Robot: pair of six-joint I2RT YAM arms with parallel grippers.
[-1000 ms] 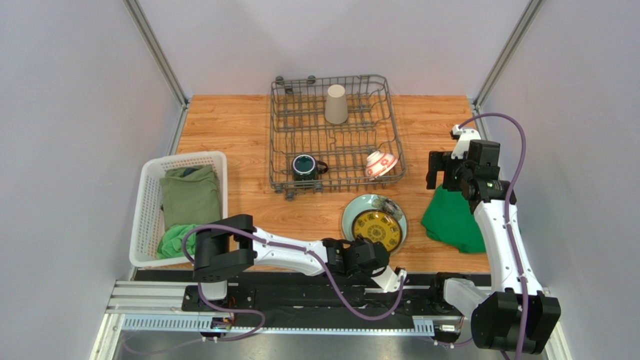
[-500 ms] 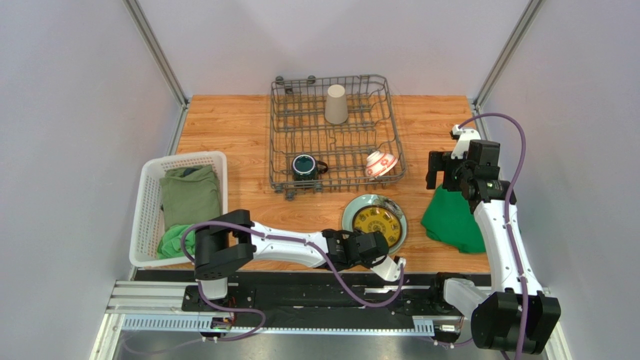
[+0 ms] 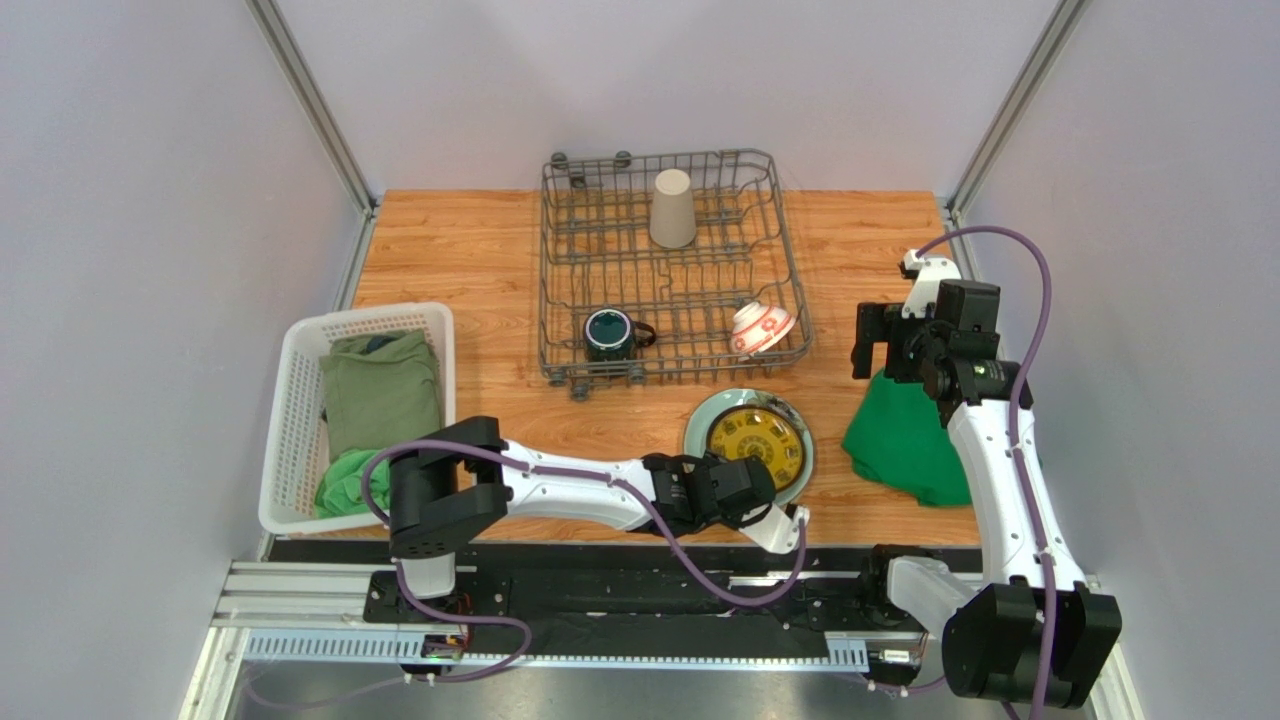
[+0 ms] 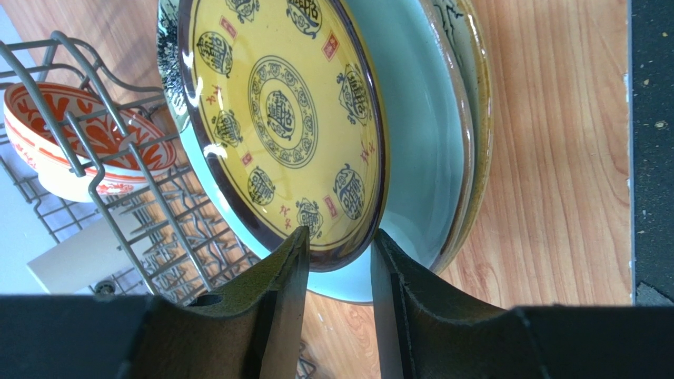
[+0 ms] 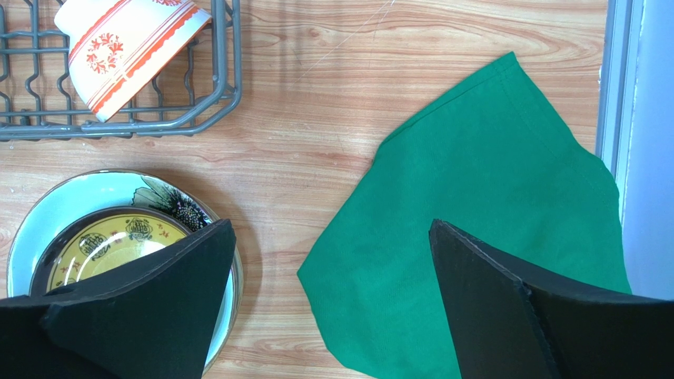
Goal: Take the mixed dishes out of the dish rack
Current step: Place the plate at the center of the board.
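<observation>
The dark grey wire dish rack [image 3: 564,255] at the back holds the beige tumbler [image 3: 672,207], the dark teal mug [image 3: 609,332] and the red-and-white bowl [image 3: 759,327]. In front of it the three plates lie stacked on the table: the yellow patterned plate [image 3: 756,438] on the pale green plate [image 3: 703,435], with the cream plate [image 4: 475,118] underneath. My left gripper [image 4: 338,237] is part open around the near rim of the yellow plate [image 4: 277,110], one finger over its face and one under its rim. My right gripper [image 5: 332,225] is wide open and empty, above the table between the plates and a green cloth.
A bright green cloth [image 3: 902,435] lies at the right edge of the table under my right arm. A white slatted basket [image 3: 301,450] with green cloths stands at the front left. The black base rail runs along the near edge.
My left gripper has pushed forward with the yellow plate, which has gone from tilted at the stack's near edge to lying flatter and centred on the pale green plate. The right arm has not moved.
</observation>
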